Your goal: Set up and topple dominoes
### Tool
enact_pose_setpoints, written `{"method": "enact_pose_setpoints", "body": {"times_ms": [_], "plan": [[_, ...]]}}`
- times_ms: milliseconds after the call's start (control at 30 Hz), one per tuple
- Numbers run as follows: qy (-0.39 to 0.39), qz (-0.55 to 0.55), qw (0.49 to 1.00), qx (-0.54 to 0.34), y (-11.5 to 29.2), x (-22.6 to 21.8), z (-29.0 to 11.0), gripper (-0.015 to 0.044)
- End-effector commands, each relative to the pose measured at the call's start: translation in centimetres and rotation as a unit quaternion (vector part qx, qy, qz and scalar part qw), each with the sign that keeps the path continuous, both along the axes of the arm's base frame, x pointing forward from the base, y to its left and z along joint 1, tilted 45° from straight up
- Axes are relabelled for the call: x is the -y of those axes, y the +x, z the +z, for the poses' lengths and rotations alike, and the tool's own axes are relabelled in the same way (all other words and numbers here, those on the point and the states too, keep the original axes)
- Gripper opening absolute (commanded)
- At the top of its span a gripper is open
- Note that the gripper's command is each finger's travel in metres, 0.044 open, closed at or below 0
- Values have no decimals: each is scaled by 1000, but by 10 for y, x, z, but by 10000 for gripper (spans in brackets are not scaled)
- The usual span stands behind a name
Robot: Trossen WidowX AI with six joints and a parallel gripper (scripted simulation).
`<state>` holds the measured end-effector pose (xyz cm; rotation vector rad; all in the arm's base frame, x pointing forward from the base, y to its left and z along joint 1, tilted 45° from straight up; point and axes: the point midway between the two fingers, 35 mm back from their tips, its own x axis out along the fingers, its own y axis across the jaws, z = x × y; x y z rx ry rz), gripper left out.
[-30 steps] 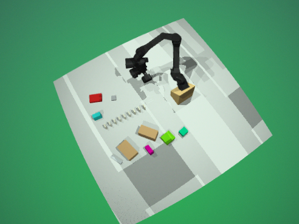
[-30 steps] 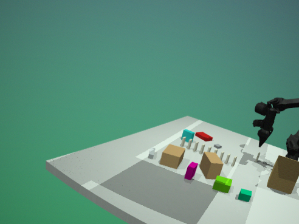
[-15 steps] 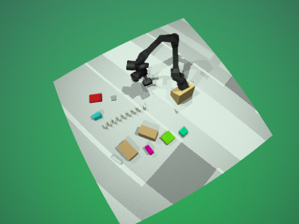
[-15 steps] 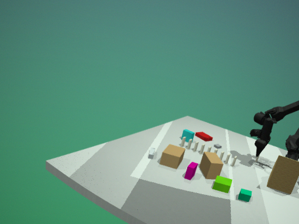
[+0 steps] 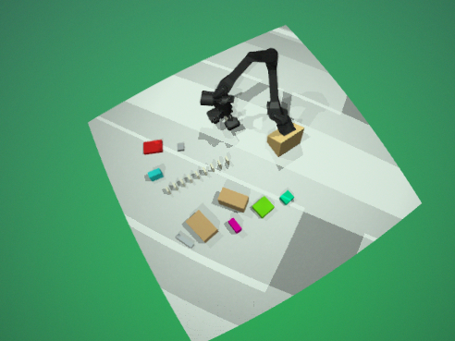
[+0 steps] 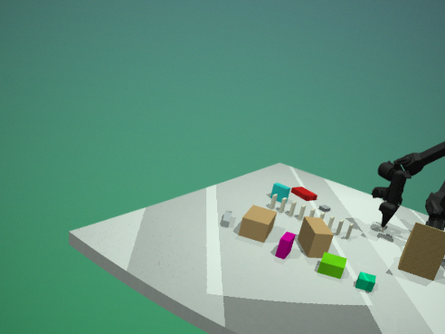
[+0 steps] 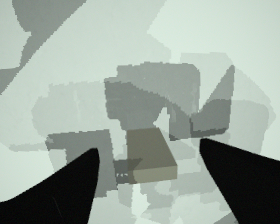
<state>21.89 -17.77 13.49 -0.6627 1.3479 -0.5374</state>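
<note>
A row of several cream dominoes [image 5: 196, 175] [image 6: 292, 208] stands on the table; in the exterior view a tan box hides part of it. My gripper [image 5: 227, 122] [image 6: 384, 224] [image 7: 150, 150] is low over the table, beyond the row's near end and apart from it. In the wrist view a loose domino [image 7: 150, 155] stands upright on the table between my two dark fingers. Both fingers stand clear of its sides with gaps showing. The gripper is open.
Two tan boxes [image 5: 233, 199] [image 5: 202, 225] sit on the far side of the row, with a magenta block [image 5: 235, 225], a green block [image 5: 263, 206], a teal block [image 5: 287, 197] and a grey piece [image 5: 185, 240]. A red block [image 5: 153, 146], a cyan block [image 5: 155, 174] and a grey cube [image 5: 180, 147] lie near the row's other end. The arm's base stands on a tan box [image 5: 285, 139].
</note>
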Motion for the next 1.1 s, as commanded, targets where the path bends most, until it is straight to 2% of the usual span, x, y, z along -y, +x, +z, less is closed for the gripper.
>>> {"method": "enact_pose_setpoints", "body": {"times_ms": [0,167,500,667,833,1067], "plan": [[2,1,1000,-3,-1,0,-2,230],[2,1,1000,-3,-1,0,-2,107],[3,1,1000,-3,0,-2,-1,107],[16,-2,1000,-4,1,-46,36,107],[8,-1,1000,-4,-17,-88,85,107],[5,0,1000,-3,-20,-92,92,107]]}}
